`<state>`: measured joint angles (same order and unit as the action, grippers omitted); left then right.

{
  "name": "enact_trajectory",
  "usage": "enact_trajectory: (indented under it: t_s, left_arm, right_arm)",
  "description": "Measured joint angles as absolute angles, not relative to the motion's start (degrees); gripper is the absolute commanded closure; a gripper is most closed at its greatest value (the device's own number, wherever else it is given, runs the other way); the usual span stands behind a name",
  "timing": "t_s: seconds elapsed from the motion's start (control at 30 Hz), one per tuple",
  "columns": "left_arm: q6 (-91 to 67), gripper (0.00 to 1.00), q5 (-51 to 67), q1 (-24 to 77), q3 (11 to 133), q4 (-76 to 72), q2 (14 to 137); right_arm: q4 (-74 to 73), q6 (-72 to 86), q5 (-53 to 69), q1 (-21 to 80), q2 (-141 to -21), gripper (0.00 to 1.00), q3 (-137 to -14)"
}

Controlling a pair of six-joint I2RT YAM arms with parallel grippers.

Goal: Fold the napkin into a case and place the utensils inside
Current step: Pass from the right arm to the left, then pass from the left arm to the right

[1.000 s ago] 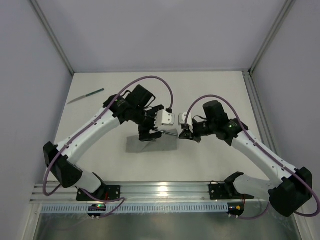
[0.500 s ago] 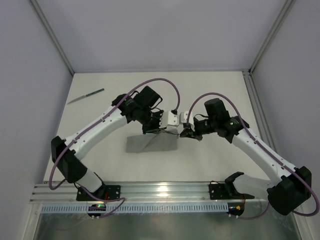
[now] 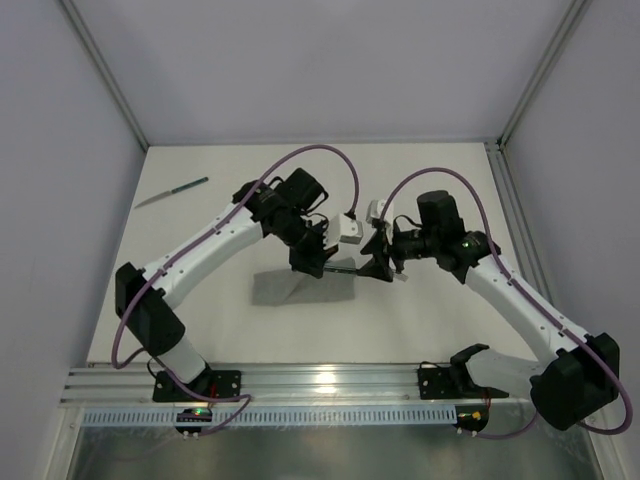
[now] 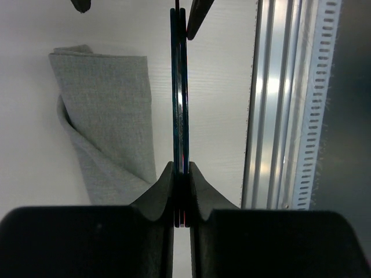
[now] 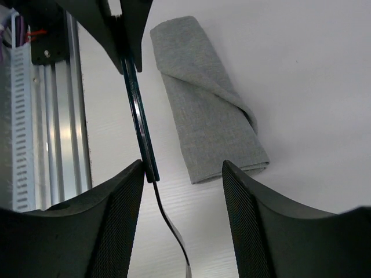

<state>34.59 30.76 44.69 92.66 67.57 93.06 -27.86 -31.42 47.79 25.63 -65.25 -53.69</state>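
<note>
My top camera hangs high behind my bases [image 3: 186, 380], looking down at the whole table [image 3: 430, 172], bases at 6 o'clock. My left wrist camera looks close along the fork [image 4: 179, 87]: napkin [image 4: 110, 110] at 9 o'clock, rail [image 4: 278, 116] at 3 o'clock. My right wrist camera, equally close, faces the opposite way: same fork and napkin, rail at 9 o'clock

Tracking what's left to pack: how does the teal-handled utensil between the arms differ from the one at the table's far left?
The slim teal-handled utensil between the arms is clamped in the left tool, beside the folded grey fabric napkin; the far-left teal-handled utensil lies flat on the table, untouched, far from the napkin. Both have dark teal handles and silver ends.
</note>
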Motion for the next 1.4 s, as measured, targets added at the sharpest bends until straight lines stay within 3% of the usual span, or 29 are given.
enact_trajectory:
  t_s: [0.3,0.53,1.0,1.17,1.4]
  left_arm:
    - [24.1,1.0,43.4,36.8,89.7,67.0,100.7]
    - [20.9,1.0,51.2,33.8,86.1,65.8,101.3]
    - [20.5,1.0,57.0,32.5,81.3,62.5,101.4]
    - [21.0,1.0,57.1,32.2,80.3,62.2,101.4]
    - [20.9,1.0,57.3,32.2,80.3,60.7,101.4]
  right_arm:
    - [-18.3,-6.1,49.8,13.3,-63.8,0.38,-49.3]
    - [-18.5,2.9,51.3,5.6,-63.5,0.38,-46.2]
    - [-15.9,8.2,51.7,5.5,-63.2,0.38,-37.4]
    - [-14.1,10.1,52.9,5.5,-63.2,0.48,-34.4]
    - [-11.8,12.0,54.3,5.5,-63.4,0.53,-33.1]
